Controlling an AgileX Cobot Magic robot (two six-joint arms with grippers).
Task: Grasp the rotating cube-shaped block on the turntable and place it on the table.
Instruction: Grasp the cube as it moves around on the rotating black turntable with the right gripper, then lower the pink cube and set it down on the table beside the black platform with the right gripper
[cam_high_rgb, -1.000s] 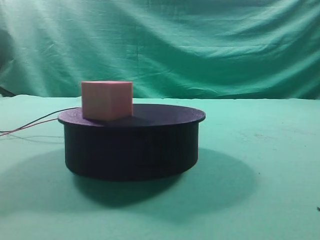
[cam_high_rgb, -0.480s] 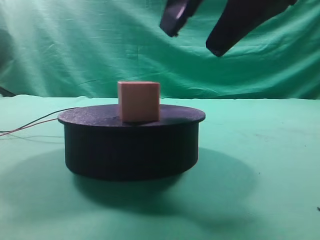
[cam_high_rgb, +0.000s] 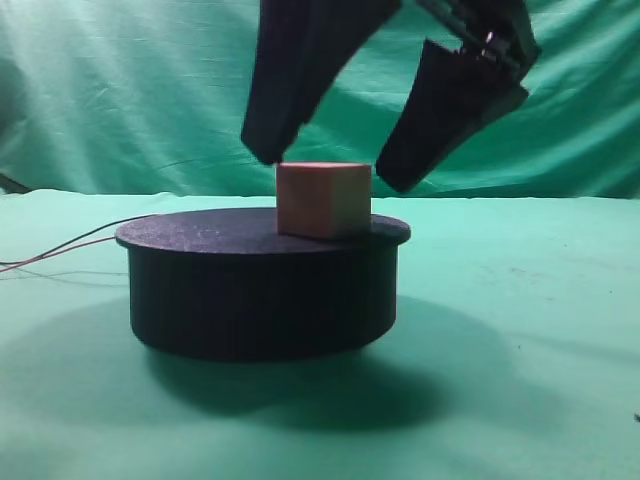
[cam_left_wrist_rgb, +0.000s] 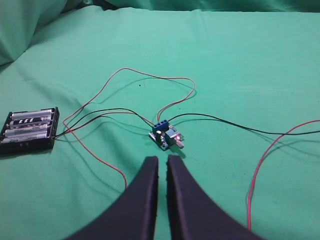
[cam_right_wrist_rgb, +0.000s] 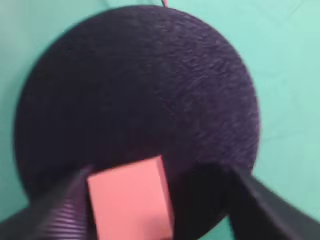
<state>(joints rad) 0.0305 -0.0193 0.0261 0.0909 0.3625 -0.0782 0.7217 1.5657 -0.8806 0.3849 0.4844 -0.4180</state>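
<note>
The salmon-pink cube-shaped block (cam_high_rgb: 323, 199) sits on the right part of the black turntable (cam_high_rgb: 262, 285), which stands on the green table (cam_high_rgb: 520, 340). My right gripper (cam_high_rgb: 328, 172) is open and hangs just above the block, one finger at its left top edge, the other off to its right. In the right wrist view the block (cam_right_wrist_rgb: 131, 202) lies between the spread fingers over the turntable (cam_right_wrist_rgb: 145, 90), close to the left finger. My left gripper (cam_left_wrist_rgb: 162, 161) is shut and empty above the cloth, away from the turntable.
Red and black wires (cam_high_rgb: 60, 248) trail left from the turntable. In the left wrist view a small blue circuit board (cam_left_wrist_rgb: 167, 136) lies just ahead of the left fingertips, a black battery holder (cam_left_wrist_rgb: 29, 130) at the left, and a red wire (cam_left_wrist_rgb: 270, 165) at the right.
The block has ridden the turntable from left to right. My right gripper has come down from the top of the view to just over the block, still open.
</note>
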